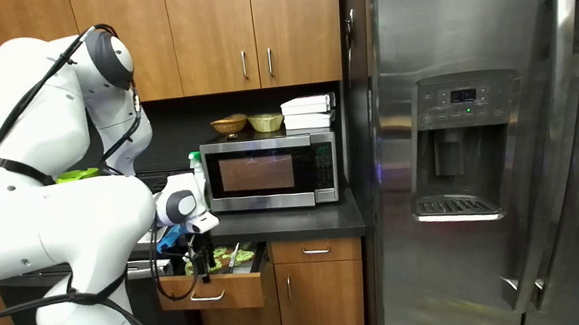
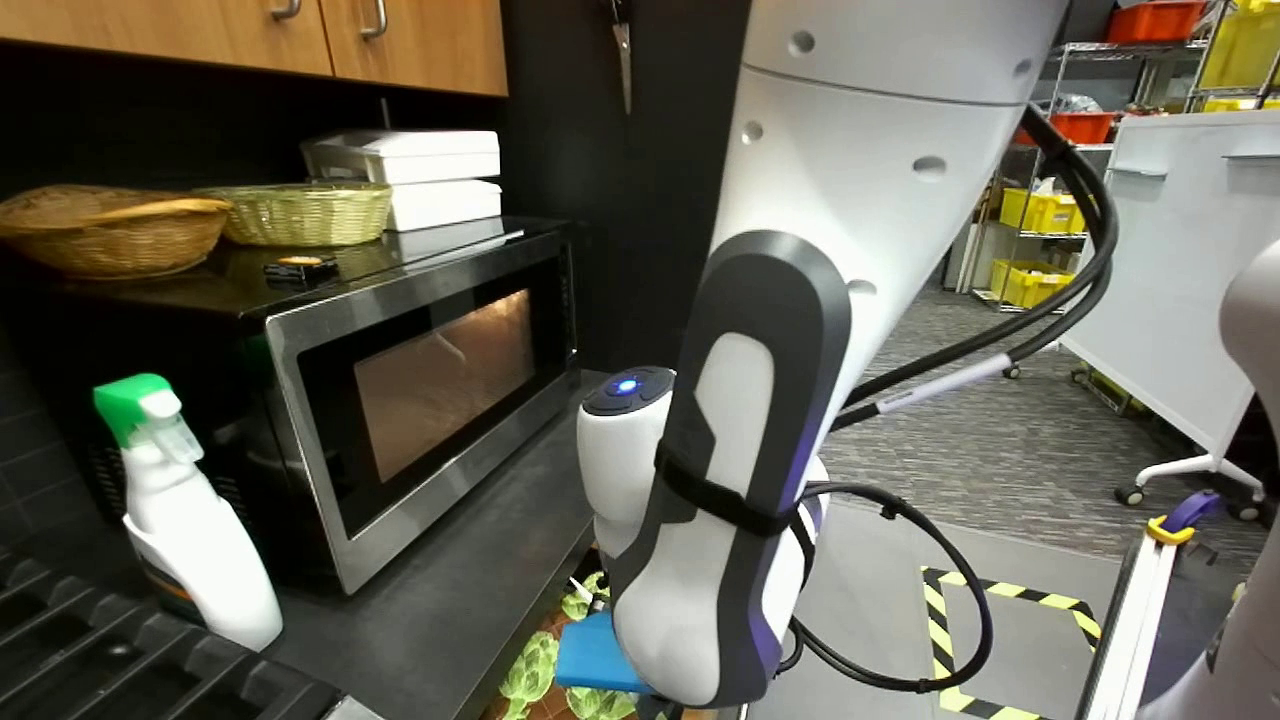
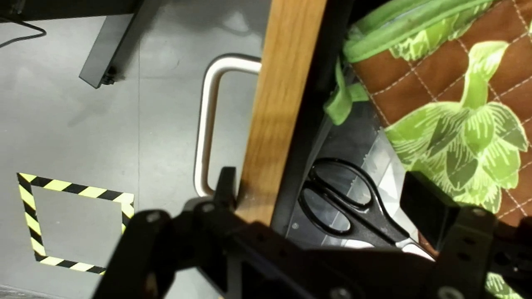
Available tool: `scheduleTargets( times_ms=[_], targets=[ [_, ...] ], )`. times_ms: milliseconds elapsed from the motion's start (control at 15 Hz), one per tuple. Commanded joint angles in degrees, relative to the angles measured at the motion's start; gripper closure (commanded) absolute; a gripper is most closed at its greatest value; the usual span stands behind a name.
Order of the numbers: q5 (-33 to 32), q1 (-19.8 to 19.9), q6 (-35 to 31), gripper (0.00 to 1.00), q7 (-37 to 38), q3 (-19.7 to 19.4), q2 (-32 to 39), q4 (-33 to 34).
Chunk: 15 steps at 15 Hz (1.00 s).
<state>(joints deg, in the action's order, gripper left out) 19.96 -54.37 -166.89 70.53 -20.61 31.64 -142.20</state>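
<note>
From here I see the wooden drawer (image 1: 244,292) standing open under the counter (image 1: 296,223). The robot's gripper (image 3: 322,187) hangs at its front edge, fingers (image 3: 426,209) spread wide, the front board (image 3: 286,104) showing between them; whether they touch the wood, I can't make out. A metal handle (image 3: 206,133) juts from that board. Inside, black-handled scissors (image 3: 376,226) lie beside a brown quilted cloth (image 3: 482,128) printed with green leaves. On the counter sits a microwave (image 1: 256,172), topped by two baskets (image 2: 310,218) and white boxes (image 1: 309,121), with a spray bottle (image 2: 205,550) just beside it.
</note>
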Motion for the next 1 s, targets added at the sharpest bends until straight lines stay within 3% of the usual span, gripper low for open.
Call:
scheduleTargets(
  times_ms=[0,933],
  targets=[
    [-6.1,2.4,-2.4,0.00,3.7,-0.5,-1.3,5.0],
    [-17.9,0.8,-0.5,0.00,14.5,-2.3,-3.8,3.8]
  ],
)
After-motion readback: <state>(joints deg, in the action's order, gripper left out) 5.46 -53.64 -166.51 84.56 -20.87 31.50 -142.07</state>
